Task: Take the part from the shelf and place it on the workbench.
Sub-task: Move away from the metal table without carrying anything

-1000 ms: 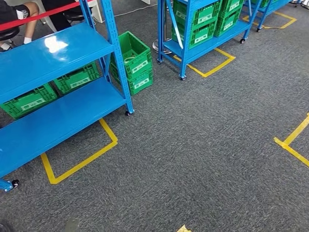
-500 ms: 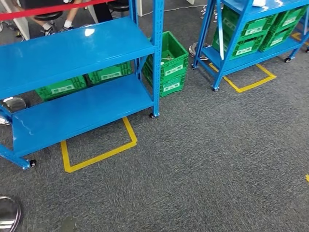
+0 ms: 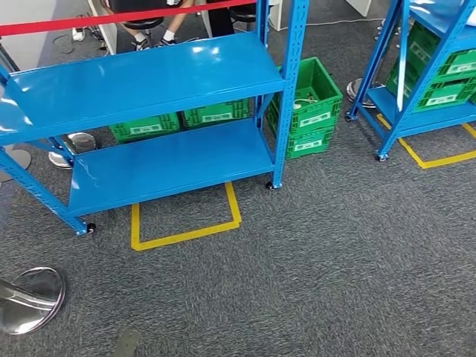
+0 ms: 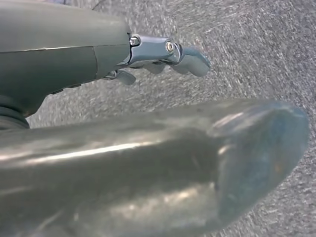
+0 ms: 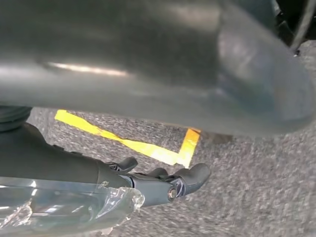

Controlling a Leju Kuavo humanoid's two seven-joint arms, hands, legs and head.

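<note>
A blue two-board shelf (image 3: 146, 78) on castors stands ahead of me on the carpet, and both its boards look bare. My left hand (image 4: 164, 54) hangs over the grey carpet with its fingers stretched out and nothing in them. My right hand (image 5: 164, 182) also hangs over the carpet with straight fingers, above a corner of yellow floor tape (image 5: 149, 150). A crumpled clear film (image 5: 67, 210) lies along the right hand's cover. I see nothing between that hand's fingers.
Green crates (image 3: 146, 126) sit behind the lower board, and a stack of two (image 3: 306, 108) stands at the shelf's right post. A second blue rack (image 3: 426, 111) holds more crates at right. Chrome stanchion bases (image 3: 30, 297) and a red barrier tape (image 3: 112, 16) lie left. A person's legs (image 3: 168, 30) are behind.
The whole picture has shifted: my view has turned left, so the shelf now sits nearer the middle and the second rack has slid to the right edge.
</note>
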